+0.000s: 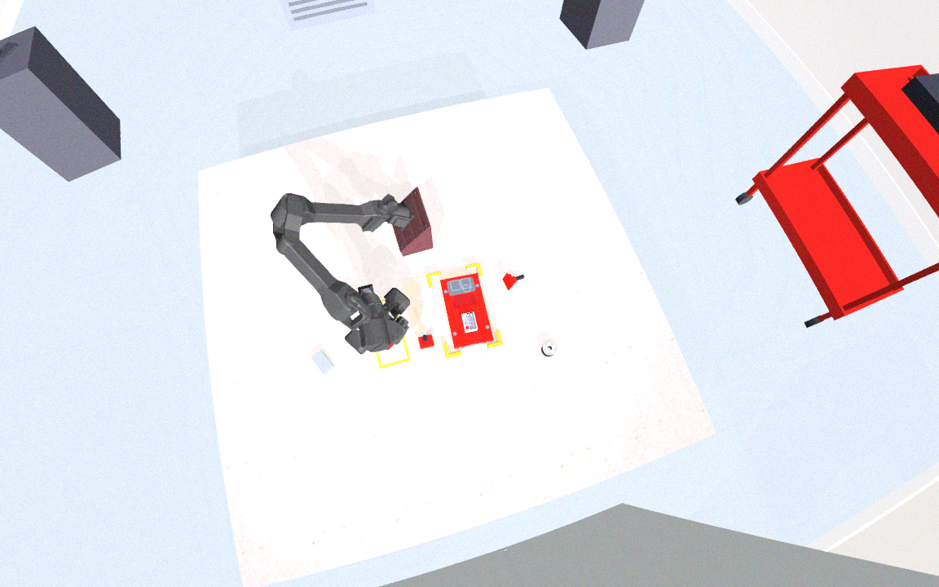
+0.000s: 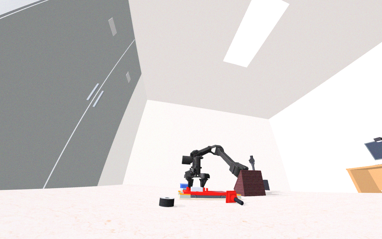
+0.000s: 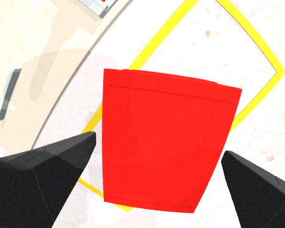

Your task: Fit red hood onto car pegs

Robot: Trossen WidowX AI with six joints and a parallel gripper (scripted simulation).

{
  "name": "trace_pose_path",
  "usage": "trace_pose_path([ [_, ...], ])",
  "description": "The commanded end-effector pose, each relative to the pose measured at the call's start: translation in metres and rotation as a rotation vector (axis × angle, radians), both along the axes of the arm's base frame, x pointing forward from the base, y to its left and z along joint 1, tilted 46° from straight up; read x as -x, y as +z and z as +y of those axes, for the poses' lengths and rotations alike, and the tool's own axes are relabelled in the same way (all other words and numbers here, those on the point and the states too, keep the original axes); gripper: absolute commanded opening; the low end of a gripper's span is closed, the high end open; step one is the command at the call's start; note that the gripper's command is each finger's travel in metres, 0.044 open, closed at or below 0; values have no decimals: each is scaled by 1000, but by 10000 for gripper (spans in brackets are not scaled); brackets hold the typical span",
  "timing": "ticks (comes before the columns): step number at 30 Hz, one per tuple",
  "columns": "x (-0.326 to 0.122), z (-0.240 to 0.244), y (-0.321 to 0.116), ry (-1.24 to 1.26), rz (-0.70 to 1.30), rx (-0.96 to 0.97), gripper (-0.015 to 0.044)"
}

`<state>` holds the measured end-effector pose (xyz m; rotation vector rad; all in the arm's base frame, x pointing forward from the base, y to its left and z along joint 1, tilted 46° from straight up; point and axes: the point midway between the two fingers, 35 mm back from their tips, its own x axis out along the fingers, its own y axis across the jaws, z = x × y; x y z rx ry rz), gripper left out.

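Observation:
The red hood (image 3: 168, 142) lies on the table, turned askew across a yellow outlined rectangle (image 3: 259, 41) (image 1: 394, 363). In the wrist view my gripper (image 3: 160, 148) (image 2: 195, 186) is open, one fingertip on each side of the hood, with nothing held. In the top view the arm hides nearly all of the hood. The red chassis (image 1: 464, 297) (image 2: 216, 193) sits in its jig right of the gripper. The white engine block (image 1: 469, 321) (image 2: 196, 189) is on its deck. Small pegs show at the deck around it. The hood's corner holes are not visible.
A red piece with a black stem (image 1: 425, 342) stands between hood and chassis. Another red piece with a black handle (image 1: 509, 280) (image 2: 230, 196) and a black ring (image 1: 548, 348) (image 2: 166, 201) lie beyond the chassis. A dark red wedge block (image 1: 416, 237) (image 2: 250, 182) stands behind. A pale block (image 1: 323, 360) lies left.

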<state>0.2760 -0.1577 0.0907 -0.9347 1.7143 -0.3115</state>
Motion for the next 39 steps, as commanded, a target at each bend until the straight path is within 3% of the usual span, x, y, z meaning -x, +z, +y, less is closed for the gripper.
trace_pose_path([
  [1, 1, -2, -2, 2, 7, 3, 440],
  [5, 2, -3, -4, 2, 7, 4, 440],
  [9, 0, -2, -2, 0, 0, 0, 335],
  [18, 0, -2, -2, 0, 0, 0, 275],
  [29, -1, 11, 10, 2, 2, 0, 0],
  [39, -4, 36, 34, 2, 3, -2, 0],
])
